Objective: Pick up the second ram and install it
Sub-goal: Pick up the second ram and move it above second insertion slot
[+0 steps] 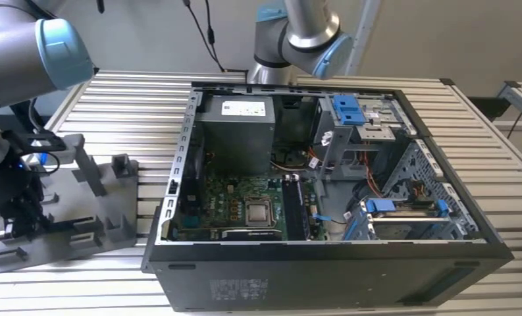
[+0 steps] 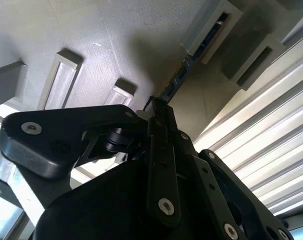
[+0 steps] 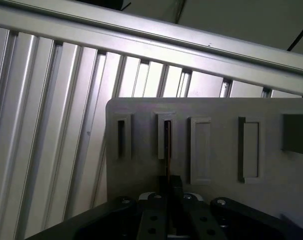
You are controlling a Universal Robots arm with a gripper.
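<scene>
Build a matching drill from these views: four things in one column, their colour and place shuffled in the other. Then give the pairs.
1 second ram
2 motherboard
3 fixture plate
4 table

a green, inside the open case
b pale metal slats, under the case
c dark, edge-on in a raised slot of the plate
d grey, on the table at the exterior view's left

Pairs: 1-c, 2-a, 3-d, 4-b

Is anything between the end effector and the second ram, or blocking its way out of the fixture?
Nothing visible does. In both wrist views the end effector is closed on the second ram, which sits in a slot of the grey fixture plate. The computer case lies open on top.
</scene>
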